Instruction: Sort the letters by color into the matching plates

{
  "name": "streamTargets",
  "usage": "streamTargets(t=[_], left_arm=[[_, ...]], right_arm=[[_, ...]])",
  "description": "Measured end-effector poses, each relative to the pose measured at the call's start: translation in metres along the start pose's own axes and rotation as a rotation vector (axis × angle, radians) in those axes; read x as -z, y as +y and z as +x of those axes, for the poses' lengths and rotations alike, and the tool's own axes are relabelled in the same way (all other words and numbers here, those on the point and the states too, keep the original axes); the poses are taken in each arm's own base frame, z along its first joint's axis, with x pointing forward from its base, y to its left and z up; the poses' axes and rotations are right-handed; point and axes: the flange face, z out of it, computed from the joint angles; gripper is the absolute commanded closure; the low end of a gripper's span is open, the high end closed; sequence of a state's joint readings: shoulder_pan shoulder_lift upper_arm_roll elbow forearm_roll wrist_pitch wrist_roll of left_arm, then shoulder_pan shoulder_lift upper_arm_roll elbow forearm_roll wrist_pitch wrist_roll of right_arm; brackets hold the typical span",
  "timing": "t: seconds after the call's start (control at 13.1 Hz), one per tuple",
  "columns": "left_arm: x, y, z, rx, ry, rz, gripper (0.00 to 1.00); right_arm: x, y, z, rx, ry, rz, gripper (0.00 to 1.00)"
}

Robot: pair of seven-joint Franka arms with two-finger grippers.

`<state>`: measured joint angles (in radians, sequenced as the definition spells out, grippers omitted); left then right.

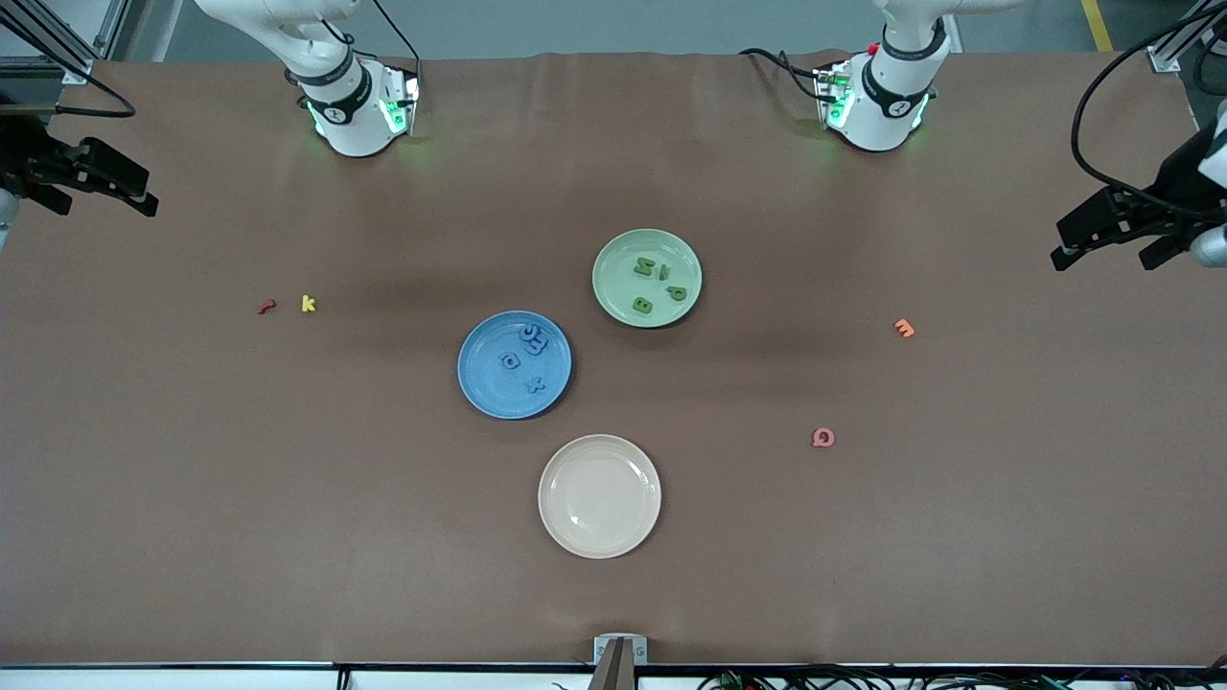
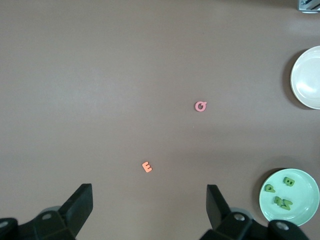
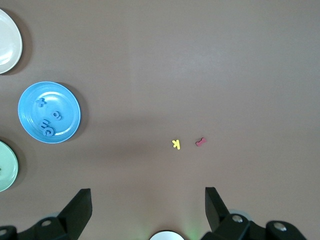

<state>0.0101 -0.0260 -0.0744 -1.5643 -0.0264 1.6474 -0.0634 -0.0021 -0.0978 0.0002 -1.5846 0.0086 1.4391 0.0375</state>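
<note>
Sorting is looking finished: blue letters [image 1: 529, 353] in blue plate [image 1: 479, 379], green letters [image 1: 657, 285] in green plate [image 1: 613, 292]; I am parking my left claw [image 1: 1102, 240] and right claw [image 1: 105, 187] wide open, empty, over table ends.

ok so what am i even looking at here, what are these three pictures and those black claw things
Two robot arms are bolted to a brown table. The big picture looks down from across the table; the other two come from cameras on each arm's wrist. The black claws are their grippers: the left gripper is over its own end of the table, the right gripper over the other end. Both are open and hold nothing; the right arm waits, while the left still moves slowly.

In the middle lie three plates. The blue plate holds four blue letters, the green plate four green letters, and the beige plate is bare. Loose on the table are red, yellow, orange and pink letters.
</note>
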Motion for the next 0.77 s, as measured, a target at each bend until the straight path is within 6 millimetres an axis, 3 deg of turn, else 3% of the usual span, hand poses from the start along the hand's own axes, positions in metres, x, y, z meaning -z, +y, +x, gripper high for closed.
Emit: streamTargets(t=[0.77], left_arm=[[0.0063,0.0002,0.0007,-0.001,0.013,0.004,0.00]], right_arm=[[0.0000,0.0000,0.0000,0.000,0.000,0.000,0.00]])
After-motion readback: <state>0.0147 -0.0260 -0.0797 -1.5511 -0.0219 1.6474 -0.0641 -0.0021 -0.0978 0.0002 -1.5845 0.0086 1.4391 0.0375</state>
